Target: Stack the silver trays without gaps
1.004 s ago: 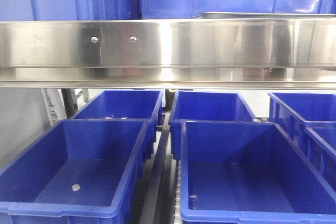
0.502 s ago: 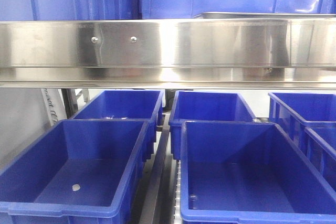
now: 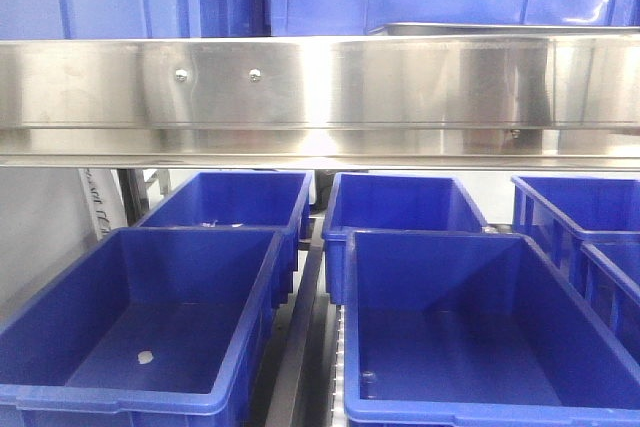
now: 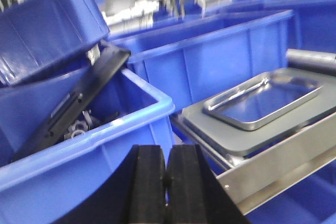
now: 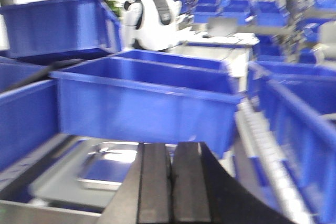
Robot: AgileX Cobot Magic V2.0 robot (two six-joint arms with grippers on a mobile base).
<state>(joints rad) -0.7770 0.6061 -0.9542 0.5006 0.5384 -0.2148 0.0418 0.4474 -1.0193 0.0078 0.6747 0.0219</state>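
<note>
A silver tray lies flat on a grey board on the shelf, right of and beyond my left gripper, which is shut with nothing between its black pads. In the right wrist view a silver tray lies on the grey board, just beyond and left of my right gripper. That gripper is shut and empty, and its fingers hide the tray's right end. In the front view a narrow silver strip of tray rim shows edge-on above the steel band. Neither gripper appears there.
A broad steel band with screw heads crosses the front view, with several blue bins below it. A blue bin holding a black panel and metal parts stands left of the tray. Another blue bin stands right behind the tray.
Only the reflections on the steel band have shifted slightly; the bins and the tray strip stay where they were.
</note>
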